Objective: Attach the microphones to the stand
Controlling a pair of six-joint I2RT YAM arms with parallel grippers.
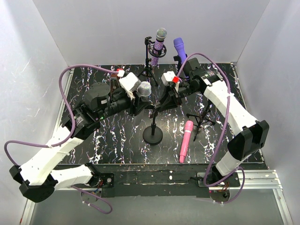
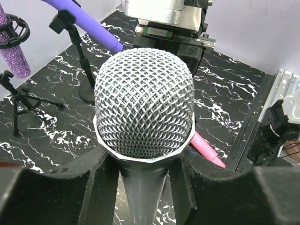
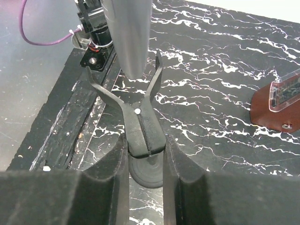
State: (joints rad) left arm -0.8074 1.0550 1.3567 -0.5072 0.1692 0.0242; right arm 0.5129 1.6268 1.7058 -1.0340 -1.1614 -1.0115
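My left gripper is shut on the neck of the silver-grey microphone, just below its mesh head. My right gripper is shut on the black clip of the round-based stand. The microphone's tapered lower end is still short of the clip's two open prongs. The pink microphone lies flat on the table to the right of that stand. The glittery purple microphone and the violet microphone sit in stands at the back.
A black tripod stand stands under my right forearm. A dark red wedge-shaped box lies on the black marbled table. White walls close in the back and both sides.
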